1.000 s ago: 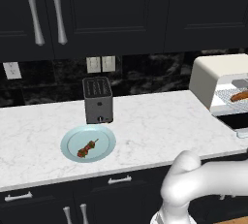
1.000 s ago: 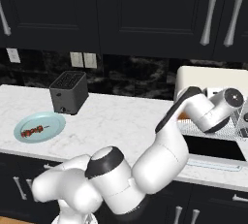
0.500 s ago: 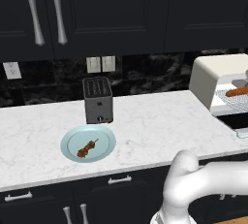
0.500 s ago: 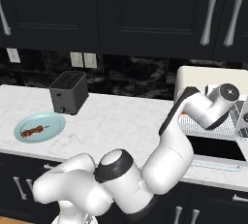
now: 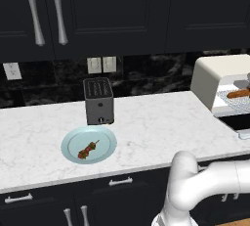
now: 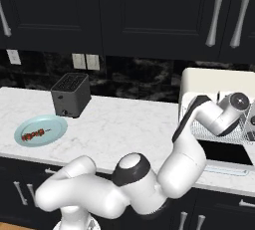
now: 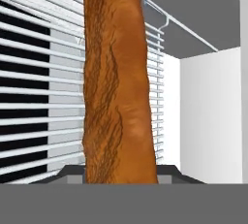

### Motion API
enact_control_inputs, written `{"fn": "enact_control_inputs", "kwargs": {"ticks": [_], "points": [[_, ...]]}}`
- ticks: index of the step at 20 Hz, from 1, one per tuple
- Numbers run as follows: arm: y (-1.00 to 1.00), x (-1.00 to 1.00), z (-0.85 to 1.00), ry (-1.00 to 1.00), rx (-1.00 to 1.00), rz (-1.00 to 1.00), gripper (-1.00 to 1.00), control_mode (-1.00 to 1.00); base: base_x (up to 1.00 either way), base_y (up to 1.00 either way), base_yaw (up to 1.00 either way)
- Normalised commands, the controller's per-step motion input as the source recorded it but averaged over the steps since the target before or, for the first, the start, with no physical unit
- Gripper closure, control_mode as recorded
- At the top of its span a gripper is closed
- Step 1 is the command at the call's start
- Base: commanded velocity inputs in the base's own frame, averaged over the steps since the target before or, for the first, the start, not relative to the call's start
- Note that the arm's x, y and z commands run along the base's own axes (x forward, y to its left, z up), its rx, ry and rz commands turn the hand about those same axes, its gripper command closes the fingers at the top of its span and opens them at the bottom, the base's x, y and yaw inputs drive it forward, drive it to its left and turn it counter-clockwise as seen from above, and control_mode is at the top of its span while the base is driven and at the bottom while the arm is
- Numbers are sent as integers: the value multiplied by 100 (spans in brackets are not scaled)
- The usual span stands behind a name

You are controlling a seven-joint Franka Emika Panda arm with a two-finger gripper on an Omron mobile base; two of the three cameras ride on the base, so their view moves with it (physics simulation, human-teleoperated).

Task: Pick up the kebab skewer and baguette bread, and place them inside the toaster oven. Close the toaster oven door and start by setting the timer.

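Kitchen counter, contents as seen from in front of it.

Toaster oven point(image 5: 215, 80): cream-white box at the right end of the white marbled countertop point(image 5: 156, 122), front open, wire rack point(image 7: 34, 97) exposed. Its door is not clearly made out in these views.

Baguette bread point(image 7: 118, 82): orange-brown loaf, inside the oven cavity, lying over the wire rack. From the left base camera one end point(image 5: 238, 93) shows above the rack at the oven mouth. In the hand camera it runs lengthways straight up the middle, from between the finger tips to the far edge.

Gripper point(image 7: 121, 172): reached into the oven opening, the white wrist point(image 6: 226, 117) bent toward the rack. Dark finger tips point(image 7: 72, 173) stand either side of the loaf's near end, narrowly set and close against it; they appear clamped on the baguette.

Kebab skewer point(image 5: 88, 149): short stick with red and dark chunks, lying diagonally on the plate, well apart from the oven.

Plate point(image 5: 105, 142): pale blue, round, on the countertop near its front edge, just in front of the slot toaster.

Slot toaster point(image 5: 99, 101): dark grey, upright, towards the backsplash.

Wall outlets point(image 5: 102, 64): a pair of white plates on the black marbled backsplash, above the slot toaster.

Upper cabinets point(image 5: 122, 10): black, with long silver bar handles point(image 5: 47, 12).
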Motion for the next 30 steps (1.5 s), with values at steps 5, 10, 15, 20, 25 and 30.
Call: {"fn": "enact_control_inputs", "kwargs": {"ticks": [5, 10, 15, 20, 25, 30], "points": [[-2, 35, 0, 0, 0, 0, 100, -100, 0, 0, 0], [0, 28, -2, 0, 0, 0, 100, -100, 0, 0, 0], [0, 14, -7, 0, 0, 0, 100, -100, 0, 0, 0], [0, 0, 0, 0, 0, 0, 100, -100, 0, 0, 0], [0, 0, 0, 0, 0, 0, -100, -100, 0, 0, 0], [0, 0, 0, 0, 0, 0, -100, -100, 0, 0, 0]]}}
